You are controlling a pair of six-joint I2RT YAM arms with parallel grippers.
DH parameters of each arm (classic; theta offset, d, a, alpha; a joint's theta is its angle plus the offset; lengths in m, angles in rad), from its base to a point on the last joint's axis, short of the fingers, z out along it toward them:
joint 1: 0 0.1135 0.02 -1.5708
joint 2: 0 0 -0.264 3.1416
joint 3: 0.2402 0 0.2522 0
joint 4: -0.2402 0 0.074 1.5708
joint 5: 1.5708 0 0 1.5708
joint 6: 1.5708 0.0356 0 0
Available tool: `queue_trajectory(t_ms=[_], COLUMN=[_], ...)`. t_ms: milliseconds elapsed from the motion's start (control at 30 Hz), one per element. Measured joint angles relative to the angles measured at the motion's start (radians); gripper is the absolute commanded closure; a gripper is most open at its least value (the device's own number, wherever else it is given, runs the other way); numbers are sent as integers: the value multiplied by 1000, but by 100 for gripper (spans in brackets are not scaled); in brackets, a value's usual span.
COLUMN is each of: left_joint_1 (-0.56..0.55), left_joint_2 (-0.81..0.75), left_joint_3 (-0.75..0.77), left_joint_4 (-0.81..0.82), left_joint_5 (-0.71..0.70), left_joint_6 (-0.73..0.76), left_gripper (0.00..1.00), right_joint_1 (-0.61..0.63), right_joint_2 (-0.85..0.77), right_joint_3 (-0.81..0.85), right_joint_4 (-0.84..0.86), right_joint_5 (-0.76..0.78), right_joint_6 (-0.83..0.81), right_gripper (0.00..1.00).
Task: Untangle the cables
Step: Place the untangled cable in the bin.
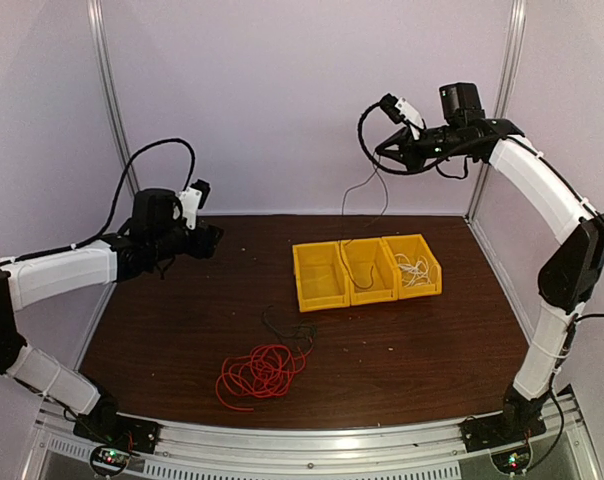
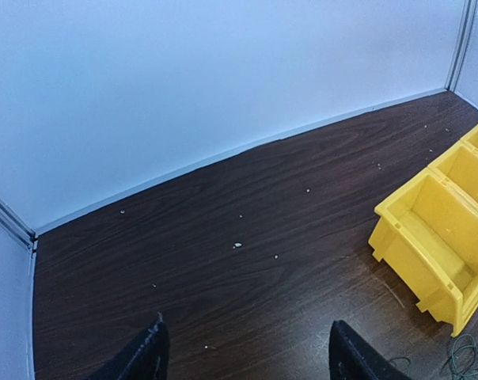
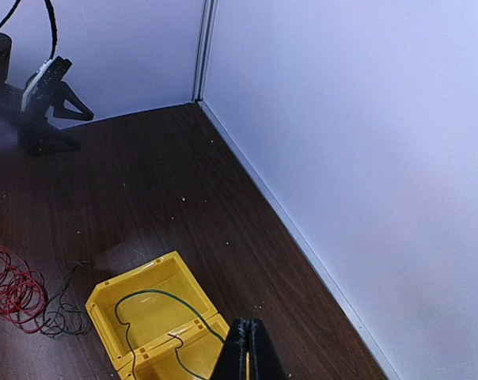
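White cable (image 1: 414, 267) in right bin (image 1: 424, 286); right pincer (image 3: 247, 326) pinching black cable (image 3: 160, 291) trailing into middle bin (image 1: 374, 295); left pincer (image 2: 247, 323) spread

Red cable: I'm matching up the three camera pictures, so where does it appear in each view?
Top external: the red cable lies coiled on the table near its front edge, in front of the yellow bins.
Left wrist: not in it.
Right wrist: at the left edge, low, left of the bins.
Shared landmark: the yellow bins, seen in all three views.
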Motion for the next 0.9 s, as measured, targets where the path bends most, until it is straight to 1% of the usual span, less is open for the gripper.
queue_trajectory(t_ms=[200, 500, 633, 900], left_joint_1=[0, 0, 0, 0], left_joint_2=[0, 1, 1, 1], left_joint_3=[-79, -84, -85, -87], left_joint_4=[42, 76, 77, 77], left_joint_5=[1, 22, 30, 36], left_joint_6=[21, 25, 26, 26], left_gripper=[30, 31, 31, 31], right_joint_1=[-25, -40, -41, -41], right_joint_2=[0, 3, 25, 69], right_joint_3=[2, -13, -66, -261], right_joint_4=[8, 34, 47, 77], right_joint_5=[8, 21, 31, 56], right_joint_6=[2, 0, -6, -11], right_gripper=[100, 100, 100, 100])
